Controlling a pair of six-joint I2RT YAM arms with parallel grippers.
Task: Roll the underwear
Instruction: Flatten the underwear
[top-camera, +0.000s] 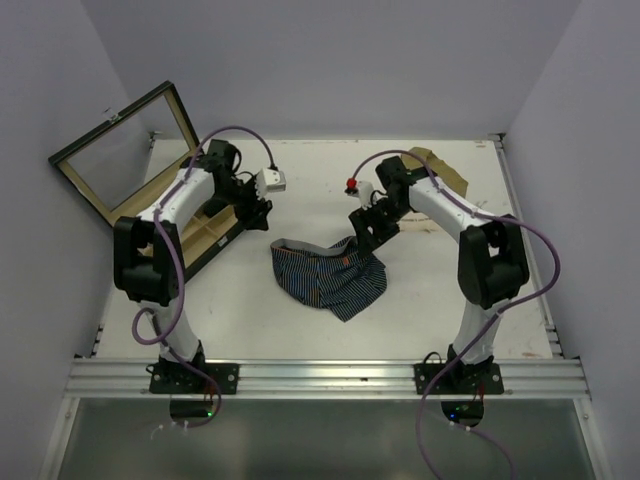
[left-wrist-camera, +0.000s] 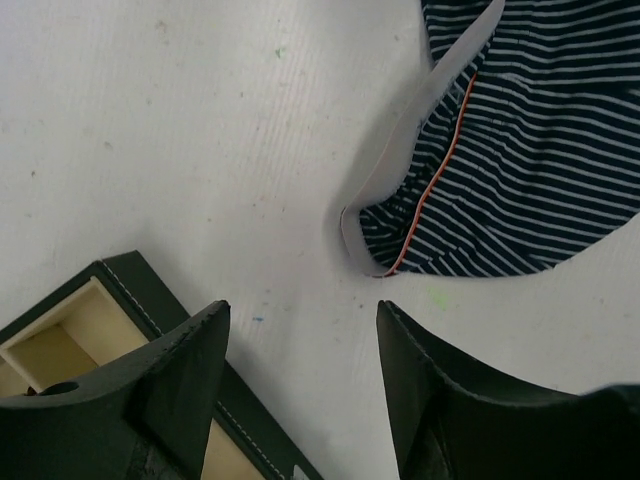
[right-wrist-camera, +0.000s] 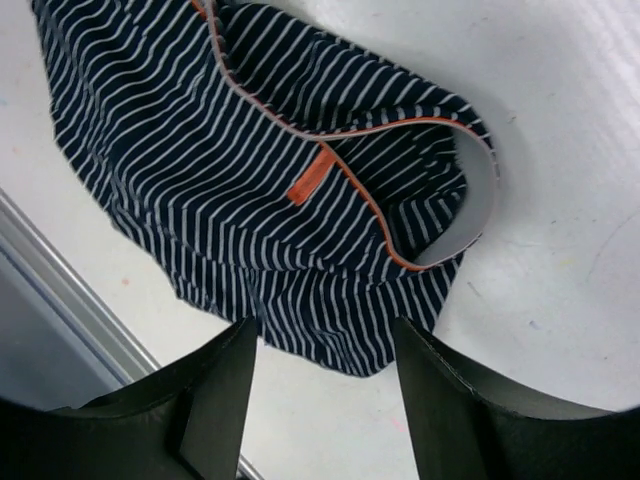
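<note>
Fingers (left-wrist-camera: 185, 375) of left gripper (left-wrist-camera: 300, 318) parted, gripping nothing, over bare table (top-camera: 250, 310) just beside striped underwear (top-camera: 330, 275) | right gripper (right-wrist-camera: 322, 330) fingers likewise spread and empty, above the cloth's edge | underwear lies crumpled and unrolled mid-table between both grippers | open dark box (top-camera: 205, 235) at left
</note>
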